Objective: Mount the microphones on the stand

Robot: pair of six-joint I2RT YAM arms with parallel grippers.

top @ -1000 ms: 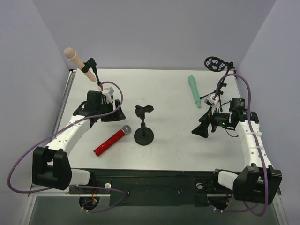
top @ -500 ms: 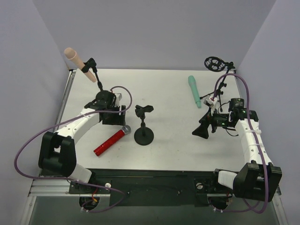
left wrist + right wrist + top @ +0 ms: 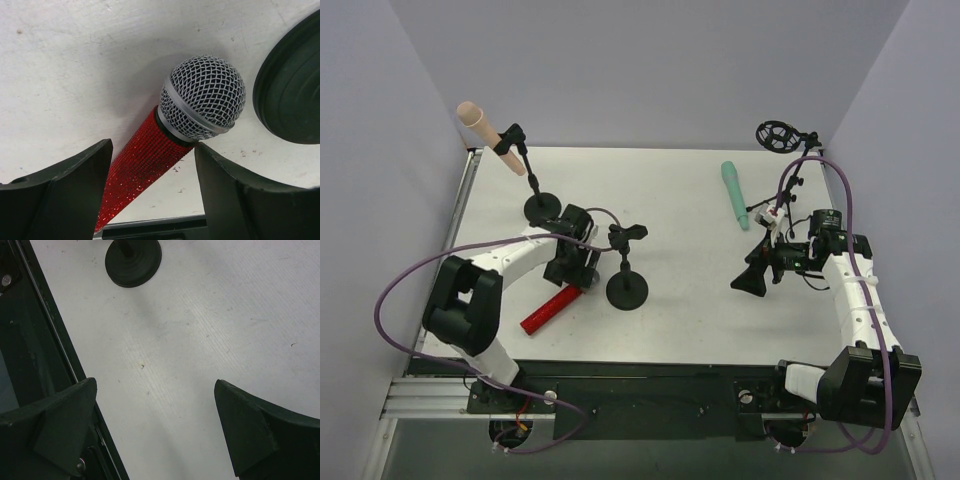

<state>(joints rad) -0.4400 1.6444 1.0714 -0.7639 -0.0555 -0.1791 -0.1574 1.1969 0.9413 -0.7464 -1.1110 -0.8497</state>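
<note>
Lying mid-frame in the left wrist view beside the stand base (image 3: pixel 295 85), the red microphone (image 3: pixel 172 122) sat between the left gripper's (image 3: pixel 152 147) spread jaws, and, being rigid, round and likely to roll, looked best pinched on its glittery handle, while the right gripper's (image 3: pixel 155 385) jaws gaped empty.

I count three microphones: the peach-pink microphone (image 3: pixel 480 122), the red microphone (image 3: pixel 145 162) and the teal microphone (image 3: pixel 734 194). There are three black stands on one counter (image 3: pixel 690 270): the left stand (image 3: pixel 541 208), the middle stand (image 3: pixel 626 288) and the right stand (image 3: pixel 777 135). There are two claws, the left claw (image 3: pixel 152 146) and the right claw (image 3: pixel 155 384).
</note>
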